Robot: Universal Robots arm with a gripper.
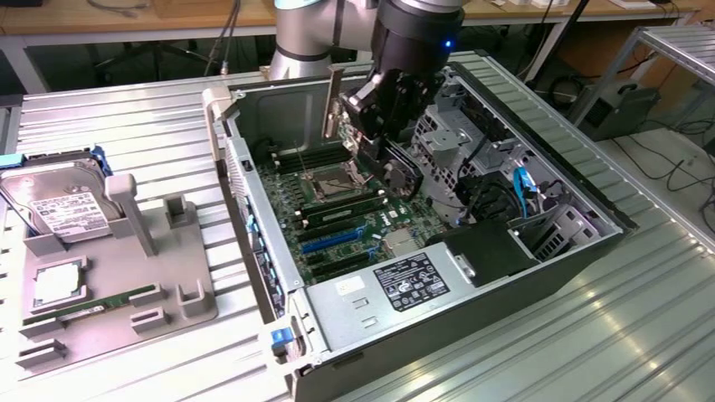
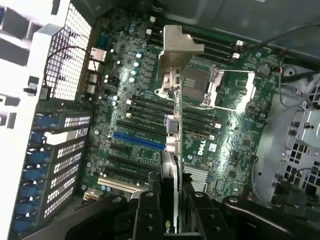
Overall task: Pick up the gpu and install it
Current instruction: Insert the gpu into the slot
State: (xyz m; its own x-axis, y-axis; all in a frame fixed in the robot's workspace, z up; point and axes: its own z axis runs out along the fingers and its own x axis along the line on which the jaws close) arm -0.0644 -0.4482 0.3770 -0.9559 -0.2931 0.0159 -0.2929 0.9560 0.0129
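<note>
The gripper (image 1: 371,138) is inside the open computer case (image 1: 447,322), and its fingers (image 2: 149,210) are clamped on the gpu (image 2: 171,150) from both flat sides. The card stands on its edge over the green motherboard (image 2: 135,125), near the processor socket (image 2: 220,90) (the silver bracket is the end far from the fingers). A hard drive (image 1: 56,209) lies on the gray holder (image 1: 134,276) at the exterior view's left.

Above the green motherboard (image 1: 335,230) inside the open computer case (image 1: 547,268): gripper (image 1: 374,142) clamped on the gpu (image 1: 333,109), card on edge, silver bracket at the end far from the fingers. Toward the exterior view's left, on the slatted metal table (image 1: 134,126), a grey fixture (image 1: 117,272) carrying a hard drive (image 1: 62,209) and a memory stick (image 1: 90,303).
</note>
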